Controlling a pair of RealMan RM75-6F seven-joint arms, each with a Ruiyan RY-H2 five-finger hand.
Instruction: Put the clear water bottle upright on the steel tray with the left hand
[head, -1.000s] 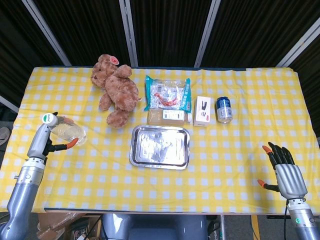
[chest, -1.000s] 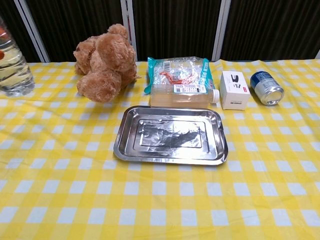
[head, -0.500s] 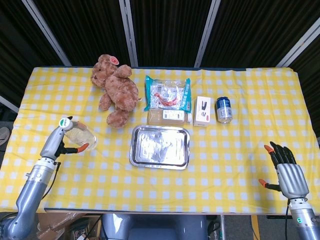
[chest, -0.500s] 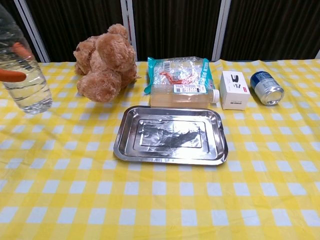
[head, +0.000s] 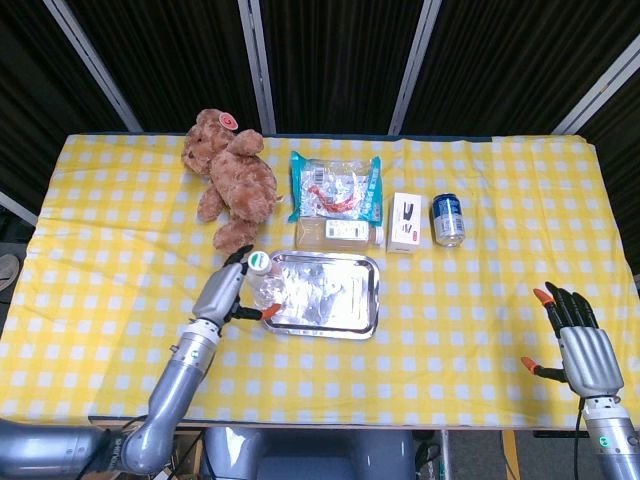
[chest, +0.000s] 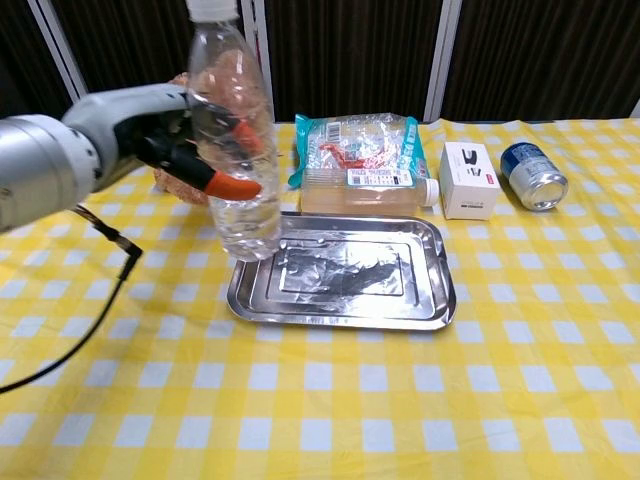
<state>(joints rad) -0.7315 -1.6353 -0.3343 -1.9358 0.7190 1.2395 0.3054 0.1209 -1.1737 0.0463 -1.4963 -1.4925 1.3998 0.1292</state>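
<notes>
Since the earlier frame the left hand (head: 228, 292) had carried the clear water bottle (head: 263, 285) from the counter's far left edge to the steel tray (head: 335, 292), fingers wrapped around it. Beyond the fingers lay a teddy bear (head: 232, 178). The right hand (head: 577, 340) hung spread, holding nothing.

In the chest view, the bottle (chest: 237, 150) stood upright over the tray's (chest: 350, 310) left rim, orange-tipped fingers (chest: 233, 186) gripping its middle. A snack packet (chest: 358, 145), white box (chest: 469, 180) and can (chest: 533, 175) lay behind on the yellow-checked counter (chest: 320, 400), before dark curtains.
</notes>
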